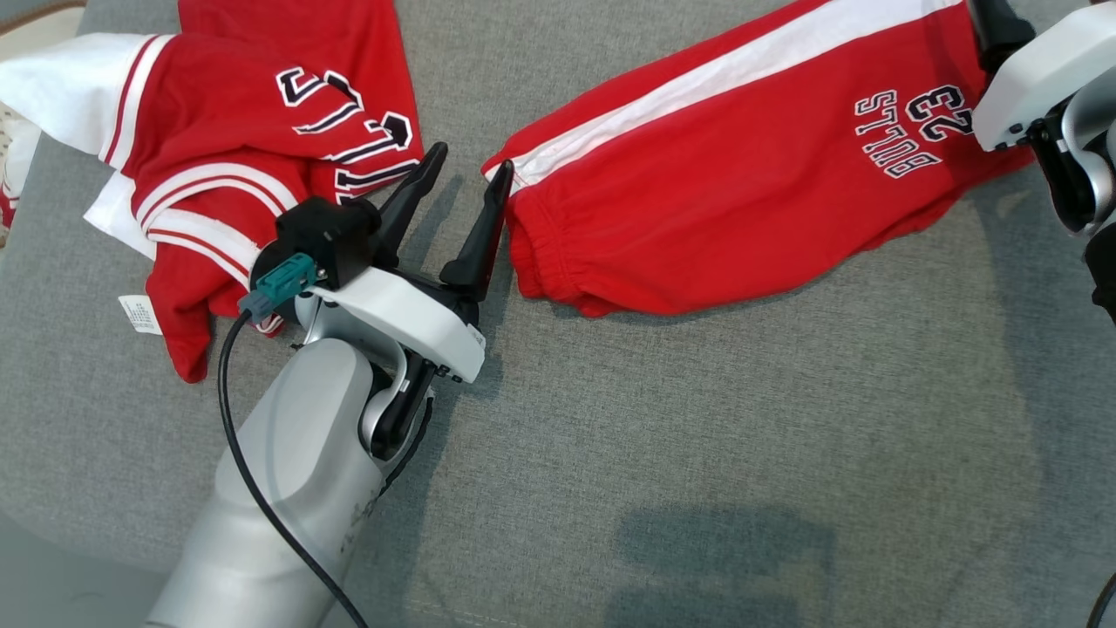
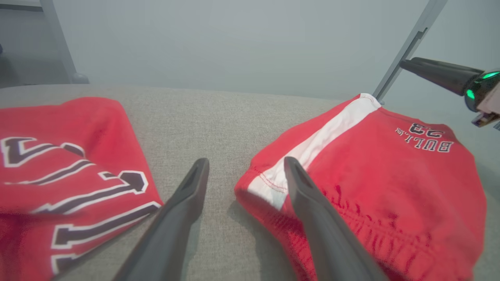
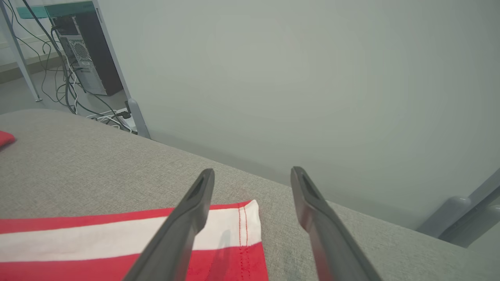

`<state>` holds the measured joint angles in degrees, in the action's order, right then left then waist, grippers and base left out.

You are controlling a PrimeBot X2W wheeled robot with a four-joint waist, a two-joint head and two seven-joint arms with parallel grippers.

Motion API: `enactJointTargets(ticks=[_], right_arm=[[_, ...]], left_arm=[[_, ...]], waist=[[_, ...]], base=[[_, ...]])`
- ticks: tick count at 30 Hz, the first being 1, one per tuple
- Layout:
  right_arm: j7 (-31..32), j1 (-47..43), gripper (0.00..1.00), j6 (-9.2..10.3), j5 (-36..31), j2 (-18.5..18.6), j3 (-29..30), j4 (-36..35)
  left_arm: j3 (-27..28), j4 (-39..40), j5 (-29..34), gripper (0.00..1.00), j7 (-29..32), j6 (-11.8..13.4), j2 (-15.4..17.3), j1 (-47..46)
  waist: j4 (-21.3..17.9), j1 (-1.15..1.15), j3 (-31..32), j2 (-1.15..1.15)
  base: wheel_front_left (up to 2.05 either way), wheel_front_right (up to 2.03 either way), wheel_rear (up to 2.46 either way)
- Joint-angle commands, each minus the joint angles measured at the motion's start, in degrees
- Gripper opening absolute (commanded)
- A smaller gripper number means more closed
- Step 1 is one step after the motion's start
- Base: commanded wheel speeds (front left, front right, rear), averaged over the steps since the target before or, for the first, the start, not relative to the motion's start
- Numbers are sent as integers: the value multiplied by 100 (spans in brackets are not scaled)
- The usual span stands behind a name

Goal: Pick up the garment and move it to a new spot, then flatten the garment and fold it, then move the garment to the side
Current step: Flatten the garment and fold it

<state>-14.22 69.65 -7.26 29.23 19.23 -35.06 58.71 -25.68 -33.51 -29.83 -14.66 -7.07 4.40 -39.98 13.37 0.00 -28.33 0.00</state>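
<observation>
Left gripper (image 1: 471, 161) released, fingers spread, poised just beside shorts' (image 1: 741, 192) elastic end. Right gripper (image 3: 253, 173) also released, straddling shorts' far hem corner. Likely one gripper per end, so shorts lift taut. Shorts lie flat on grey fabric (image 1: 697, 436). Jersey (image 1: 227, 139) crumpled, apart from shorts.

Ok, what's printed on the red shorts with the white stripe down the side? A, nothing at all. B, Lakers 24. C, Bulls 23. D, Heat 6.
C: the red shorts carry dark, white-edged lettering reading BULLS 23, next to the white stripe; it appears upside down in the head view.
</observation>
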Motion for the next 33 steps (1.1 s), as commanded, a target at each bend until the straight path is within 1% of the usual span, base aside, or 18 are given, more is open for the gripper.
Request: enactJointTargets(ticks=[1, 6, 13, 17, 21, 22, 25, 30, 33], right_arm=[[-75, -201, 100, -23, 55, -3, 66, -203], [-76, -649, 100, -23, -9, 76, 245, -601], [-77, -1425, 100, -23, 52, -17, 552, -972], [-77, -1904, 100, -23, 150, -98, 738, -1107], [-77, -2230, 100, -23, 289, -123, 906, -1175], [-77, -2404, 100, -23, 392, -148, 995, -1158], [-77, -2531, 100, -23, 682, -227, 1178, -1060], [-77, -2450, 100, -23, 1328, -349, 1377, -668], [-77, -2300, 100, -23, 1432, -289, 1436, -446]], left_arm=[[248, 194, 112, 100, -33, -40, 127, 119], [548, 350, 443, 100, -33, -41, 51, 481], [930, 485, 772, 100, -33, -41, -39, 1049], [1092, 583, 926, 100, -34, -41, -81, 1396], [1144, 702, 1007, 100, -34, -41, -110, 1628], [1149, 783, 1044, 100, -34, -41, -124, 1748], [1133, 849, 1045, 100, -34, -41, -138, 1876], [1061, 916, 919, 100, -34, -41, -148, 1905], [981, 972, 875, 100, -34, -41, -150, 1859]], waist=[[-51, 0, 94, 0], [-148, 0, 398, 0], [-294, 0, 859, 0], [-307, 0, 1088, 0], [-253, 0, 1187, 0], [-199, 0, 1208, 0], [-95, 0, 1175, 0], [93, 0, 996, 0], [184, 0, 890, 0]], base=[[0, 0, 0], [0, 0, 0], [0, 0, 0], [0, 0, 0], [0, 0, 0], [0, 0, 0], [0, 0, 0], [0, 0, 0], [0, 0, 0]])
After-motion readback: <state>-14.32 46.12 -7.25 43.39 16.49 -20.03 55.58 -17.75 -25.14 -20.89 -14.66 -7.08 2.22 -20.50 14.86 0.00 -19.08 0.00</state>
